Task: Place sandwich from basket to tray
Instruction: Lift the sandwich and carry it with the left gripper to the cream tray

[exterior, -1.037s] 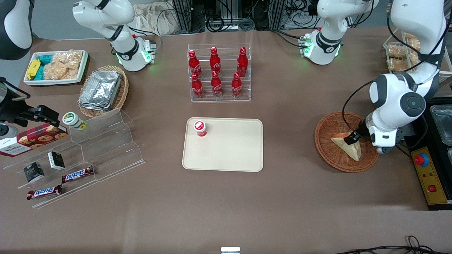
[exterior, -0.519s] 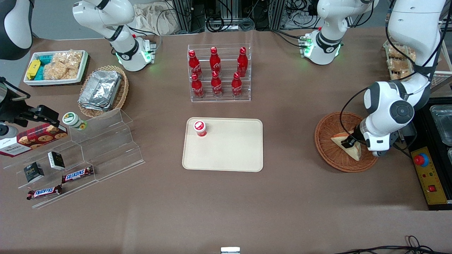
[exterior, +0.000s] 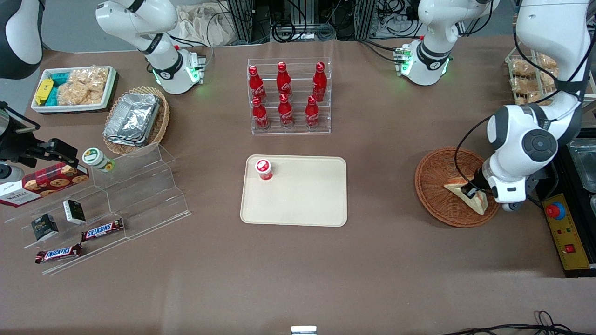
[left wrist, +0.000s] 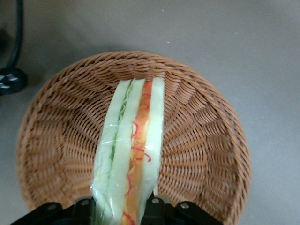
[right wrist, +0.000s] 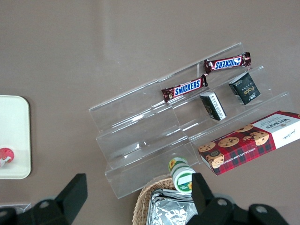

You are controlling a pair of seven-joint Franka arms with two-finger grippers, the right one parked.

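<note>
The sandwich, a pale bread wedge with red, orange and green filling, is in the reddish-brown wicker basket toward the working arm's end of the table. My left gripper is down in the basket, shut on the sandwich. In the left wrist view the sandwich stands on edge between the two black fingers, with my gripper clamped on its sides and the basket below. The beige tray lies at the table's middle, away from the basket.
A small red-capped cup stands on the tray's corner. A clear rack of red bottles stands farther from the front camera than the tray. A yellow control panel with a red button lies beside the basket. Clear shelves with snacks sit toward the parked arm's end.
My gripper went down onto the sandwich and closed on it. The sandwich has shifted a little in the basket, toward the working arm's end and nearer the front camera.
</note>
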